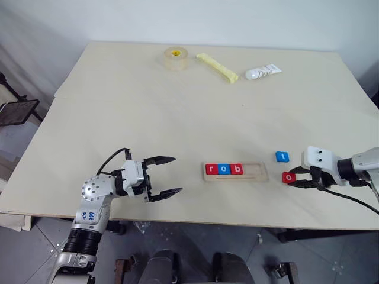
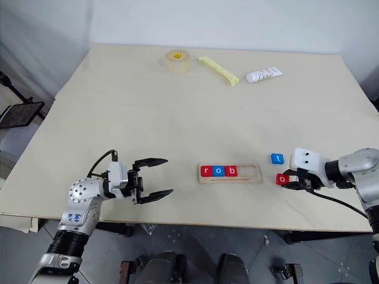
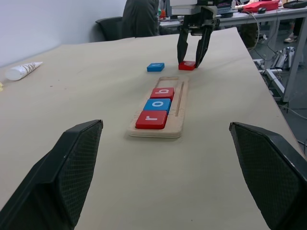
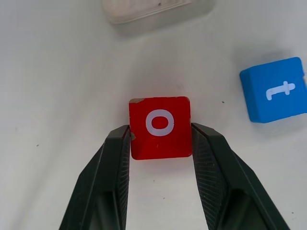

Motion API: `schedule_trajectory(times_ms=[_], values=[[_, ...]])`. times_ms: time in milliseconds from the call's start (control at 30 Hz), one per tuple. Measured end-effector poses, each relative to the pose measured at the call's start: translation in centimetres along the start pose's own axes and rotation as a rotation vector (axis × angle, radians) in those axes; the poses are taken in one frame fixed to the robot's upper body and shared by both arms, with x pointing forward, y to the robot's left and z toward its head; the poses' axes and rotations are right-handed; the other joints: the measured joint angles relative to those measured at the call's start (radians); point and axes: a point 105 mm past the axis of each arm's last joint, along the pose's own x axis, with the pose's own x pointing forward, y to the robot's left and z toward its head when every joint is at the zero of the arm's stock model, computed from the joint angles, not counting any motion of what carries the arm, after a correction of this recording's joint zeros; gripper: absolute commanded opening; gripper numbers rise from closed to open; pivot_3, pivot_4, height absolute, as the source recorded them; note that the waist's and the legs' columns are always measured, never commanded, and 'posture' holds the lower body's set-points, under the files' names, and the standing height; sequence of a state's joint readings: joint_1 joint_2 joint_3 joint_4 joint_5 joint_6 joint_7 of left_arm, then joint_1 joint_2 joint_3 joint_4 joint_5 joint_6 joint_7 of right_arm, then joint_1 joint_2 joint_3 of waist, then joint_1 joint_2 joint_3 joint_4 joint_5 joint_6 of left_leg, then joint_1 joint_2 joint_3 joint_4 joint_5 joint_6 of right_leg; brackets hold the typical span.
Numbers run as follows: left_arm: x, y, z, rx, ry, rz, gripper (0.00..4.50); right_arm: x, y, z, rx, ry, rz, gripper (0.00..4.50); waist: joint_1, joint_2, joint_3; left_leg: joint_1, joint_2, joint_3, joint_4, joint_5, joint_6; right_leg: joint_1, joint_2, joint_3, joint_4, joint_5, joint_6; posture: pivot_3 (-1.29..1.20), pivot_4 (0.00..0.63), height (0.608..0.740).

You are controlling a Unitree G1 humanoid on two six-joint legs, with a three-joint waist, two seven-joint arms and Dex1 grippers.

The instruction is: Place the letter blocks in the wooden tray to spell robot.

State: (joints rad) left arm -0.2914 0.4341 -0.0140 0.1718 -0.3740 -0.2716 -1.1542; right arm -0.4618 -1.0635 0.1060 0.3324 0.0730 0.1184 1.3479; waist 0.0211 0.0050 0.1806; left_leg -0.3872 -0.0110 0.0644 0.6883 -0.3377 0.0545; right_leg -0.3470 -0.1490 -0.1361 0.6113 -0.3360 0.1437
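The wooden tray [image 1: 254, 171] lies near the table's front edge. Its left part holds a red r block [image 1: 211, 169], a blue o block [image 1: 223, 169] and a red b block [image 1: 236, 169]; its right part is bare. Right of the tray, a red o block [image 4: 159, 127] rests on the table with my right gripper [image 1: 294, 179] shut on its two sides. A blue t block [image 1: 282, 157] lies just behind it, apart from the fingers. Left of the tray, my left gripper [image 1: 177, 174] stands open, pointing toward the tray with nothing between its fingers.
At the far side of the table sit a roll of clear tape [image 1: 176, 58], a yellow stick [image 1: 217, 67] and a white tube [image 1: 263, 72]. The table's front edge runs just below both grippers.
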Motion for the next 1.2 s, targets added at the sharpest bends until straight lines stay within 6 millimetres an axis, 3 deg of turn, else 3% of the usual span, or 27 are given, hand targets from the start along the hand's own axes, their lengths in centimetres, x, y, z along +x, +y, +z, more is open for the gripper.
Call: schedule_trajectory(times_ms=[300, 533, 633, 933, 1200], values=[[0.9, 0.5, -0.2, -0.004, -0.027, -0.016, 4.5, -0.8, -0.2, 6.1, -0.033, -0.022, 0.008, 1.45, 0.002, 0.0, 0.0, 0.0, 0.0, -0.001, 0.0, 0.0, 0.0, 0.0, 0.0, 0.0, 0.0, 0.0, 0.0, 0.0, 0.15, 0.74], [1.0, 0.3, -0.3, 0.006, -0.03, -0.016, 4.5, 2.1, 0.6, 7.5, -0.065, 0.002, 0.093, 1.45, 0.0, 0.0, 0.0, -0.002, -0.001, -0.001, 0.0, 0.0, 0.0, -0.001, 0.0, 0.0, 0.0, 0.0, 0.0, 0.0, 0.15, 0.74], [0.4, -0.1, -0.8, -0.009, -0.019, -0.001, 4.5, 3.3, 0.5, 9.1, -0.108, -0.01, 0.114, 1.45, -0.007, 0.0, 0.0, -0.002, -0.001, -0.001, -0.001, 0.0, 0.0, -0.002, 0.0, -0.001, 0.001, 0.0, 0.0, 0.0, 0.15, 0.74], [-0.1, -0.6, -0.9, -0.009, -0.01, 0.028, 4.5, 4.9, 0.3, 9.2, -0.132, 0.017, 0.145, 1.45, -0.005, 0.0, 0.0, -0.002, -0.002, -0.002, -0.001, 0.0, 0.0, -0.003, 0.0, 0.0, 0.001, 0.0, 0.0, 0.0, 0.15, 0.74], [-0.2, -0.6, -0.9, -0.011, -0.009, 0.048, 4.5, 5.1, 0.3, 9.2, -0.138, 0.02, 0.152, 1.45, -0.009, 0.0, 0.0, -0.002, -0.001, -0.002, -0.001, 0.0, 0.0, -0.003, 0.0, 0.0, 0.002, 0.0, 0.0, 0.0, 0.15, 0.74]])
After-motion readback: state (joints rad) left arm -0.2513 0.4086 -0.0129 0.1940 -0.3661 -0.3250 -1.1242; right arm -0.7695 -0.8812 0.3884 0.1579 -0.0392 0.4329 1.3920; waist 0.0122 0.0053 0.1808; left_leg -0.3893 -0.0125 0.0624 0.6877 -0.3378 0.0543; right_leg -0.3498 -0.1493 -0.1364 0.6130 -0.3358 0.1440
